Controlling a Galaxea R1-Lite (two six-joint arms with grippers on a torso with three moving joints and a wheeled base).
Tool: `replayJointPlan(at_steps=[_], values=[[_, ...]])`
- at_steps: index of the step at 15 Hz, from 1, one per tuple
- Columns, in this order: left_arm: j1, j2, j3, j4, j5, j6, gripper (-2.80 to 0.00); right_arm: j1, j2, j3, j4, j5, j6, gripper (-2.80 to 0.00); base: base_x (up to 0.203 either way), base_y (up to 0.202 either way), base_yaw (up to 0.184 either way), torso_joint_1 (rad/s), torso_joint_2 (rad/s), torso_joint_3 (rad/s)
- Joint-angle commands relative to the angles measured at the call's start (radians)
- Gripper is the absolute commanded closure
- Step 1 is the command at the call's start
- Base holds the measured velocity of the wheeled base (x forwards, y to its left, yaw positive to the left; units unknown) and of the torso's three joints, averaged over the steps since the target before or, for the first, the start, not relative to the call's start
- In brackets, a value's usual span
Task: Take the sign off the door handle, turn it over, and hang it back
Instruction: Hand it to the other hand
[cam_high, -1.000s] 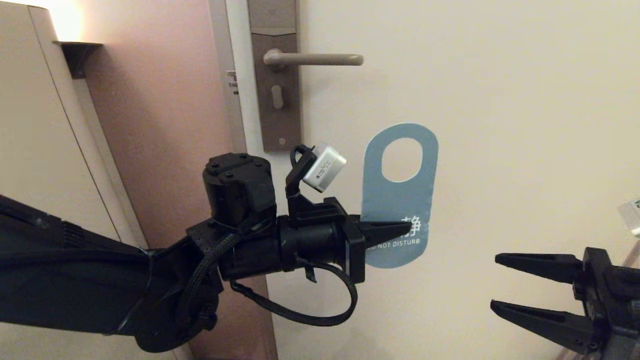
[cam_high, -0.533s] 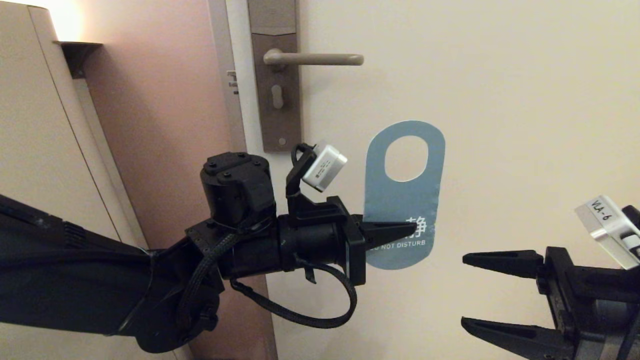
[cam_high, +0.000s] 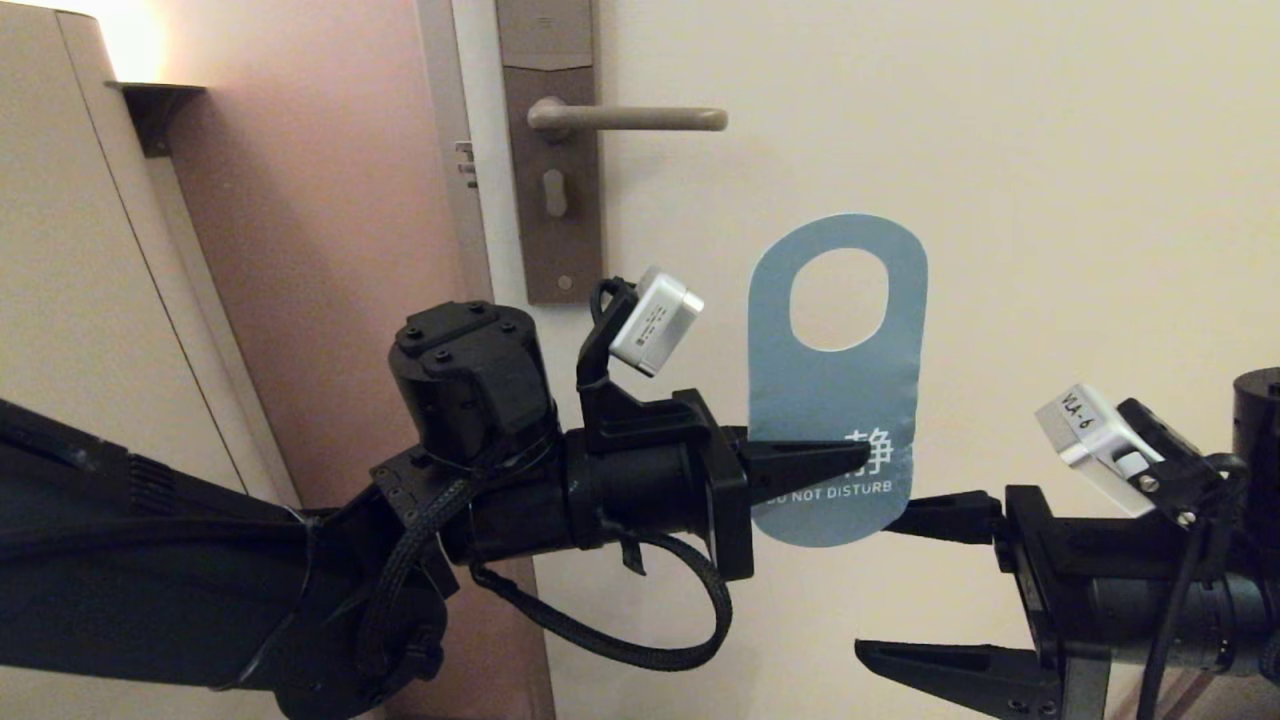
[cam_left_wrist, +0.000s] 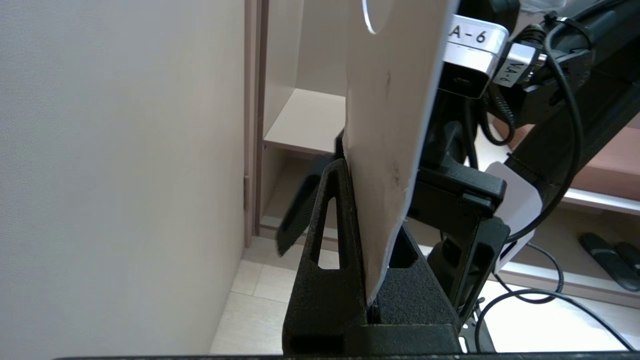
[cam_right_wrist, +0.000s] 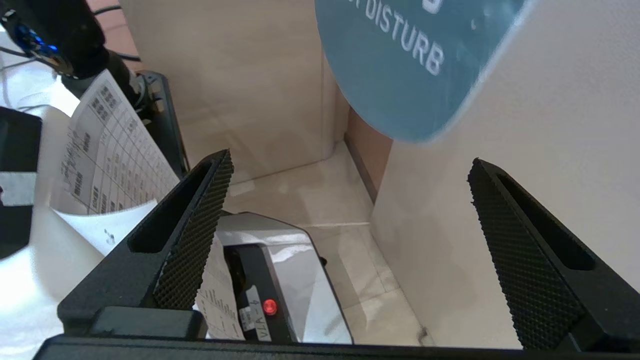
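The sign (cam_high: 830, 400) shows its blue "DO NOT DISTURB" side and is held upright in front of the door, below and to the right of the door handle (cam_high: 640, 118). The handle is bare on its brown-grey backplate (cam_high: 548, 200). My left gripper (cam_high: 862, 455) is shut on the sign's lower part. The left wrist view shows the sign's pale side (cam_left_wrist: 390, 125) edge-on between the left gripper (cam_left_wrist: 372, 210) jaws. My right gripper (cam_high: 878, 585) is open, and its upper finger reaches the sign's lower right edge. In the right wrist view the sign (cam_right_wrist: 400, 75) hangs just beyond the right gripper (cam_right_wrist: 350, 162).
The cream door (cam_high: 1050, 150) fills the background. Its frame and a pinkish wall (cam_high: 330, 220) are to the left, then a beige cabinet (cam_high: 60, 300). A printed sheet (cam_right_wrist: 100, 150) and the robot's base (cam_right_wrist: 280, 280) lie below the right gripper.
My left gripper has carried the sign a little up and to the right. My right gripper has moved in from the lower right, open, up to the sign's lower end.
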Motion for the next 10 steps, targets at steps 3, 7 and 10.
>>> replayJointPlan(at_steps=[3, 7, 10], values=[[-0.01, 0.001, 0.002, -0.008, -0.004, -0.004, 0.0, 0.003, 0.042, -0.04, -0.002, 0.01, -0.001, -2.8, 0.0, 0.0, 0.0, 0.0, 0.0, 0.0], [-0.027, 0.001, 0.005, -0.008, -0.004, -0.006, 0.0, 0.003, 0.061, -0.062, -0.004, 0.012, -0.001, -2.8, 0.0, 0.0, 0.0, 0.0, 0.0, 0.0], [-0.029, 0.001, 0.006, -0.009, -0.005, -0.006, 0.0, 0.003, 0.076, -0.056, -0.059, 0.013, 0.003, -2.8, 0.0, 0.0, 0.0, 0.0, 0.0, 0.0]])
